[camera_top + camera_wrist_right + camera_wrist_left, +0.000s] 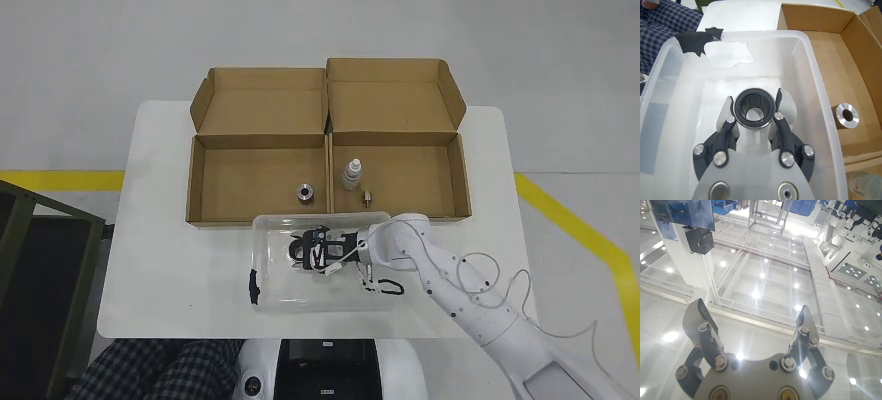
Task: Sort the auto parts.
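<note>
Right gripper [755, 96] pinches a black, steel-rimmed bearing sleeve [751, 103] inside the clear bin [811, 62], walls close; my left gripper [752, 306] gapes.

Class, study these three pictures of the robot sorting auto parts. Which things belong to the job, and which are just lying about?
Job: bearing in the right claw; clear bin; metal ring in one cardboard box; bottle and small fitting in the other box.
Lying about: black tape on the bin's rim; dark frame beside the table; yellow floor line.
</note>
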Robot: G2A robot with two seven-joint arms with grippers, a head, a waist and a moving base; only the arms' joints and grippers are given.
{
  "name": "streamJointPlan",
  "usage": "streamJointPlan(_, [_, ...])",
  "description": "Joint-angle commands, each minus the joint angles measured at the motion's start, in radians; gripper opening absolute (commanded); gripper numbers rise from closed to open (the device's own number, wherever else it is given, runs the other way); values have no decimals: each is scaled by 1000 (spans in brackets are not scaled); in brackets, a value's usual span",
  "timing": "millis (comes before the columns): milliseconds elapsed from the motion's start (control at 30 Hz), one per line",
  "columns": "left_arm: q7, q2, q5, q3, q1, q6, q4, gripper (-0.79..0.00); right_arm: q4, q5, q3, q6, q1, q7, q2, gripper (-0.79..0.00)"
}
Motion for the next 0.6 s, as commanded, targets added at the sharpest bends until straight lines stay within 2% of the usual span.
streamJointPlan(0, [0,0,0,0,0,0,0,0,-12,6,10,-8,-2,-2,2,-785])
streamJointPlan(567, [0,0,0,0,0,0,0,0,-296,110,170,-110,-81,32,51,-785])
